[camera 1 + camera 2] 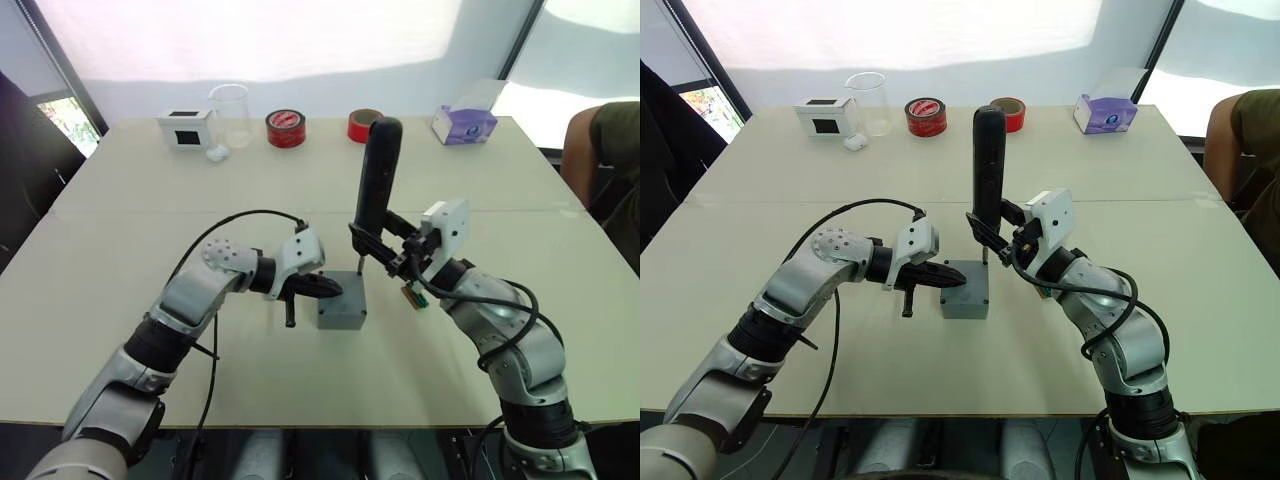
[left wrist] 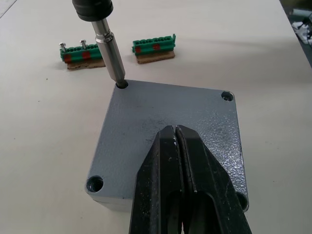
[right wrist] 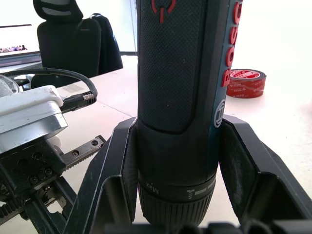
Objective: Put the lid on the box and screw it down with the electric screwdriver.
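The grey box (image 1: 342, 310) stands at mid-table with the flat grey lid (image 2: 161, 114) lying squarely on top, screw holes at its corners. My left gripper (image 2: 174, 130) is shut with nothing between its fingers, and its tips rest on the lid's middle. The black electric screwdriver (image 1: 378, 175) stands upright with my right gripper (image 1: 372, 243) shut around its lower body. Its bit (image 2: 113, 58) sits in the lid's far corner hole on my right gripper's side.
Two green circuit strips (image 2: 83, 48) (image 2: 153, 45) lie just to the right of the box. Along the far edge stand a white box with a dark window (image 1: 186, 128), a clear beaker (image 1: 230, 115), two red tape rolls (image 1: 286, 128) (image 1: 362, 124) and a purple tissue box (image 1: 463, 124). A person (image 1: 605, 150) sits at the right.
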